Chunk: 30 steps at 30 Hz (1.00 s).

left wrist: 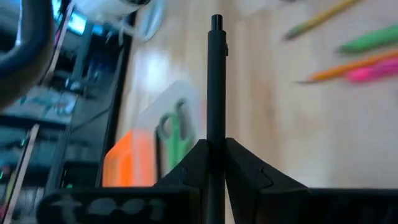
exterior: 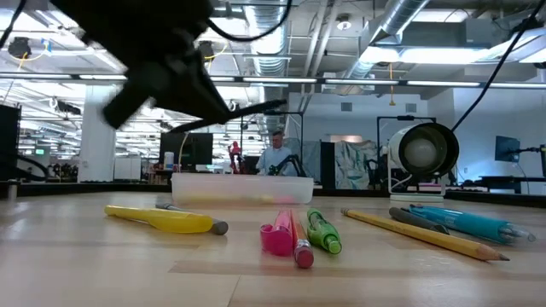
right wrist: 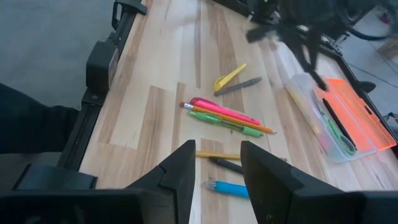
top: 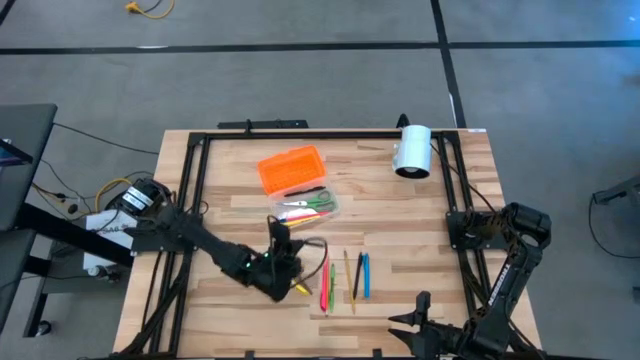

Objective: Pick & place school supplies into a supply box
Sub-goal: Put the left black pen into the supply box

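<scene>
Clear plastic supply box [top: 308,208] holds green-handled scissors [top: 318,201]; its ribbed orange lid [top: 291,169] lies just beside it. Left gripper [top: 281,243], near the box, grasps a slim black pen [left wrist: 215,93]. Right gripper [right wrist: 214,163], fingers released, waits well apart from the box.

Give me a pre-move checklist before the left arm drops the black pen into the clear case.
1. Grip: left gripper shut on the thin black pen: ok.
2. Clear plastic case base uncovered, ribbed orange lid lying beside it: ok.
3. Green-handled scissors already inside the base: ok.
4. Pen lined up over the base: not ok, it is short of it.
5. Right gripper open, parked at the table's near edge, clear of the path: ok.
6. Pens and pencils remaining on the wooden table: ok.
</scene>
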Available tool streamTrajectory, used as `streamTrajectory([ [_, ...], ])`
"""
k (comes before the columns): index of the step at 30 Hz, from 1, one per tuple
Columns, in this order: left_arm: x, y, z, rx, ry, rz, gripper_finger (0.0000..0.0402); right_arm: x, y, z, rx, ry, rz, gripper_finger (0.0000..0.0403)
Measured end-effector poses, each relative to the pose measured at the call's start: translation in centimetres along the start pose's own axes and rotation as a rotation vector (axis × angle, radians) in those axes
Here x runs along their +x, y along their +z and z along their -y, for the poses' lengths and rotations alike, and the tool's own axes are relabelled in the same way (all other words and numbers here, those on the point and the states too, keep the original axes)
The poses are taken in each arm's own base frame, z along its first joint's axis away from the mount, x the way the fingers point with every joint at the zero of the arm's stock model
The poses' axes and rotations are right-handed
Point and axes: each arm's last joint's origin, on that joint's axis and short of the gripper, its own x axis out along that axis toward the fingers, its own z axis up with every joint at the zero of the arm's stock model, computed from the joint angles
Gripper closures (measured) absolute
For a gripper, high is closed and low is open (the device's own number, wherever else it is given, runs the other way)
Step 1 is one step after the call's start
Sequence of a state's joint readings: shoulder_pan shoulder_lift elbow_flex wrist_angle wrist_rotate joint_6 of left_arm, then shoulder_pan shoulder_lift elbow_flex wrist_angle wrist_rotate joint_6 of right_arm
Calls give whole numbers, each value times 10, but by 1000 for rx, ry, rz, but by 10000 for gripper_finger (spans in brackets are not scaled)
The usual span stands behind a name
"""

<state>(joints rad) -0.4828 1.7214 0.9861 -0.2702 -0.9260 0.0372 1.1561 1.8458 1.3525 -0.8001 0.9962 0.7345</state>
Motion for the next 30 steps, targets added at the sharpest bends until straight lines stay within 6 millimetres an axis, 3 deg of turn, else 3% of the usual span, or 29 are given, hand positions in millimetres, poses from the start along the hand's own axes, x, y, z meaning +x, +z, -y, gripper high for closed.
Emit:
streamTrajectory([
  [14, 63, -17, -56, -143, 46, -175, 377, 1, -1, -2, -6, -2, -3, 282],
  [30, 74, -22, -67, -175, 46, -208, 377, 1, -1, -2, -5, -1, -4, 282],
])
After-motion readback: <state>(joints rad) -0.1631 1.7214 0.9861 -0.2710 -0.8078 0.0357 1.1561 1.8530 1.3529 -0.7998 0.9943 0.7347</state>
